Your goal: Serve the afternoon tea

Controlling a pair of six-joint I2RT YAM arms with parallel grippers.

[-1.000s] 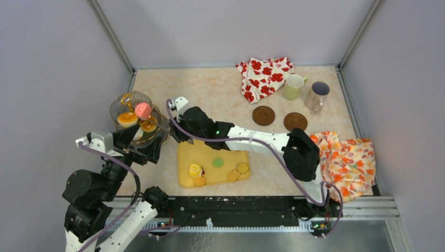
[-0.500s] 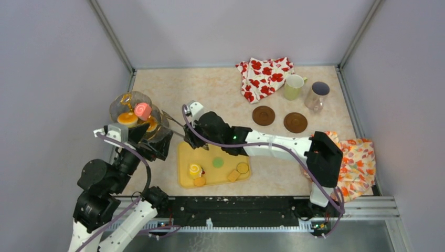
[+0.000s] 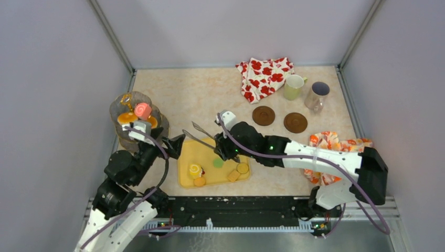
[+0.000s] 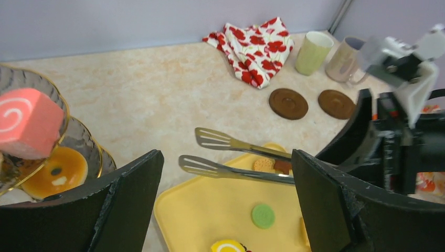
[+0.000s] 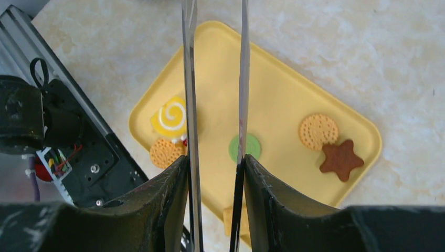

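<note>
A yellow tray (image 3: 210, 152) holds a yellow swirl roll (image 3: 195, 169), a green disc (image 3: 218, 163) and round biscuits (image 3: 242, 168). My right gripper (image 5: 215, 164) is shut on long metal tongs (image 5: 190, 94), held above the tray with nothing between their tips. A star biscuit (image 5: 341, 159) lies at the tray's far corner. My left gripper (image 4: 225, 210) hangs open and empty at the tray's left edge, beside a tiered glass stand (image 4: 86, 144) carrying a pink swirl roll (image 4: 26, 123) and an orange tart (image 4: 55, 173). A pale-yellow mug (image 3: 294, 86) and a greyish mug (image 3: 317, 94) stand at the back right.
Two brown coasters (image 3: 263, 115) (image 3: 295, 122) lie in front of the mugs. A red-flowered cloth (image 3: 265, 76) lies at the back, an orange-flowered cloth (image 3: 336, 144) behind the right forearm. Walls enclose the table on three sides.
The right arm drew the tongs away from the glass stand, rightward to above the tray. The left gripper swung right from in front of the stand to the tray's left edge, still open.
</note>
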